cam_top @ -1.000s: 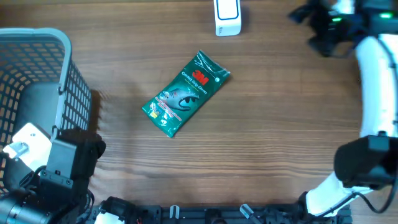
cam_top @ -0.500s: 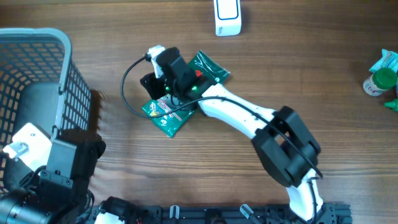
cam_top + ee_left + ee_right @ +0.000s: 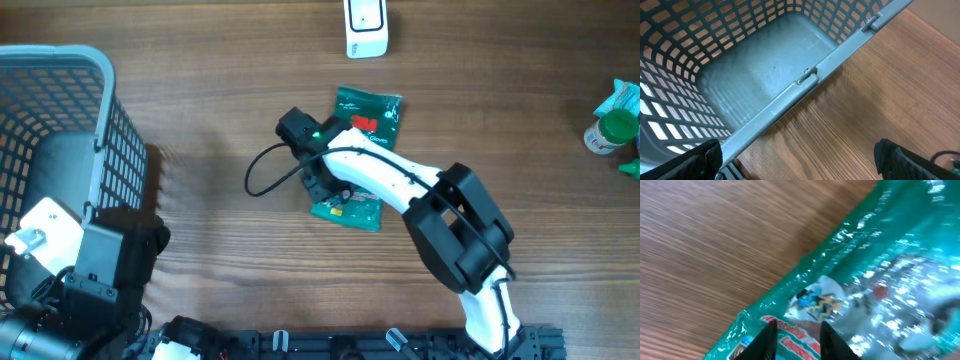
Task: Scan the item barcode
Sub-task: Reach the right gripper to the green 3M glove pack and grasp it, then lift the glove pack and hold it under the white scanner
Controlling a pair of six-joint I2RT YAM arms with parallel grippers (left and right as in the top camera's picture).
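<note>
Overhead: scanner [image 3: 365, 27] beyond green packet [image 3: 370, 110]; right wrist: gripper [image 3: 797, 342] partly open over it

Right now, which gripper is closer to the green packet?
Right. The right gripper is partly open over the edge of the green packet; the left gripper hangs open by the basket, far off to the left.

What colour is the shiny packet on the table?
Green, with red print. The packet shows best in the right wrist view.

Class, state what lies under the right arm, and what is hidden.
A green glove packet lies beneath the right arm. The arm covers the packet's middle; no barcode shows.
</note>
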